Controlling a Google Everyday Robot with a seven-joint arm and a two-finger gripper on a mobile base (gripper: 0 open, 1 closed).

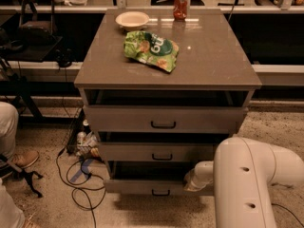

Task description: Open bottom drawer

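Cabinet [209, 61]: grey-brown top fills the centre of the camera view, with three grey-beige drawers stacked below it.

Robot arm [247, 184]: we log a thick white link at 5 o'clock in the view, and a thinner pale segment runs from it toward 9 o'clock to the cabinet's lowest level.

Top drawer [118, 119]: widest front, with a dark gap above it. Middle drawer [128, 152] is narrower, again with a gap above.

Bottom drawer [133, 186]: at 6 o'clock in the view, the narrowest front. A dark opening shows above it, and its black bar handle [160, 192] sits at centre.

Green snack bag [151, 49]: lies crumpled on the top, at 12 o'clock from the drawers.

Cream bowl [132, 19]: at 11 o'clock from the bag, near the rear edge. Red can [181, 4] stands upright at 1 o'clock from the bag.

Cables [78, 175]: we see a tangle on the floor at 9 o'clock from the bottom drawer.

Gripper [191, 182]: it sits against the bottom drawer's front, at 3 o'clock from the handle and apart from it. We cannot tell whether it is spread or closed.
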